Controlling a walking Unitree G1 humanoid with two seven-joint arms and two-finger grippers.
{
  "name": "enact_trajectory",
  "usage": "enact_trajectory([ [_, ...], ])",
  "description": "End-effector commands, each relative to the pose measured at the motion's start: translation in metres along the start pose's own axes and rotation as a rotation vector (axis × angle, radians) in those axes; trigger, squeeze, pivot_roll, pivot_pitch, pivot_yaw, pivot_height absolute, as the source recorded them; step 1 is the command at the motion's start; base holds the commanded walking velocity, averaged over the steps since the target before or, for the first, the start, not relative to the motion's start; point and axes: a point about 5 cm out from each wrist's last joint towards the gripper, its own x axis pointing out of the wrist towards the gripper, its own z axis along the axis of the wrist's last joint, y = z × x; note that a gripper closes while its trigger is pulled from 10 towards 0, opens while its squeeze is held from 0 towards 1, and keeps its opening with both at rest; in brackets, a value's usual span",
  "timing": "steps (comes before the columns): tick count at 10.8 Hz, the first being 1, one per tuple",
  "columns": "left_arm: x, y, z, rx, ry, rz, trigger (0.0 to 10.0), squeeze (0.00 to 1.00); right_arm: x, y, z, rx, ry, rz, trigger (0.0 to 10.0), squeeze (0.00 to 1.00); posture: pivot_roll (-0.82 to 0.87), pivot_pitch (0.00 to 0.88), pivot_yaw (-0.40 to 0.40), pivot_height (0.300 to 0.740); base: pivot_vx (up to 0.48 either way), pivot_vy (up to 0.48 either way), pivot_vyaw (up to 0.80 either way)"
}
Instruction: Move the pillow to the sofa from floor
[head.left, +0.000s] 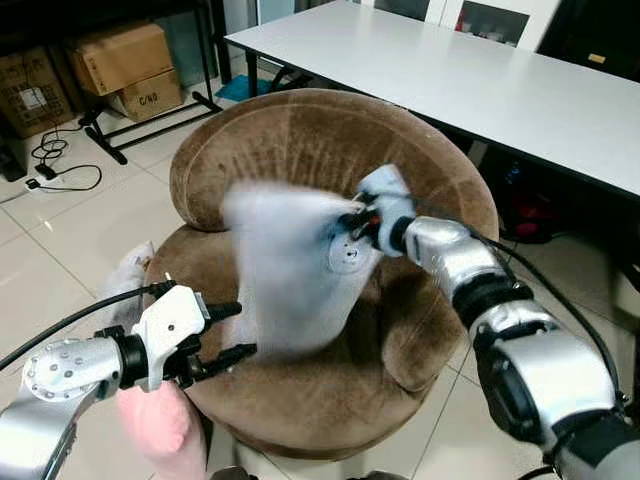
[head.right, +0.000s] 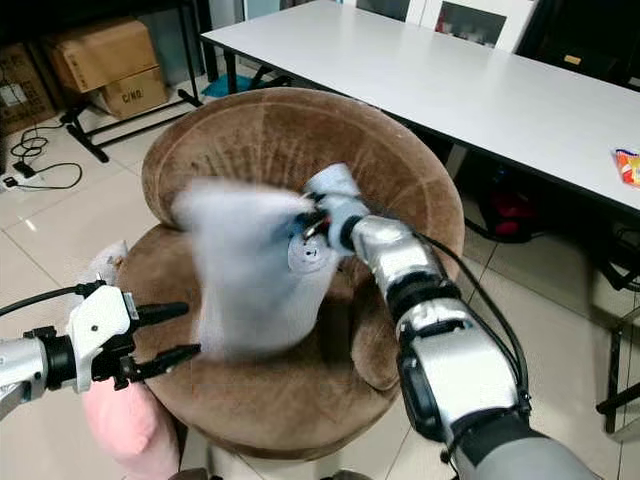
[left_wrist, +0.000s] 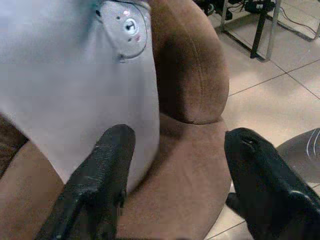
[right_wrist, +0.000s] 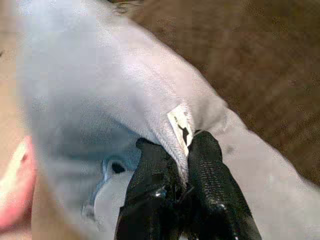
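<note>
A pale grey pillow with a round face patch hangs blurred over the seat of the round brown sofa chair. My right gripper is shut on the pillow's upper edge, and the wrist view has its fingers pinching the fabric beside a small white tag. My left gripper stands open at the chair's front left rim, just short of the pillow's lower part, with its fingers apart and nothing between them.
A pink cushion lies on the tiled floor below my left arm, with a white one beside the chair. A long white table stands behind the chair. Cardboard boxes and cables lie far left.
</note>
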Motion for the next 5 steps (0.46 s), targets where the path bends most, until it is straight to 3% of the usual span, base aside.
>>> enact_trajectory([
  [1,0.0,-0.002,0.002,0.002,-0.001,-0.002,10.0,1.0,-0.003,-0.008,0.014,0.067,-0.052,-0.053,0.0,0.0,0.02,0.0,-0.079,0.74,0.0,0.0,0.0],
  [4,-0.001,-0.008,0.0,-0.035,0.003,-0.009,10.0,1.0,-0.014,-0.037,0.007,0.338,-0.021,-0.333,0.0,0.0,0.02,0.0,-0.084,0.74,0.0,0.0,0.0],
  [5,0.001,-0.014,0.001,-0.072,-0.007,-0.022,10.0,1.0,-0.018,-0.044,0.0,0.479,0.015,-0.423,0.0,0.0,0.02,0.0,-0.084,0.74,0.0,0.0,0.0],
])
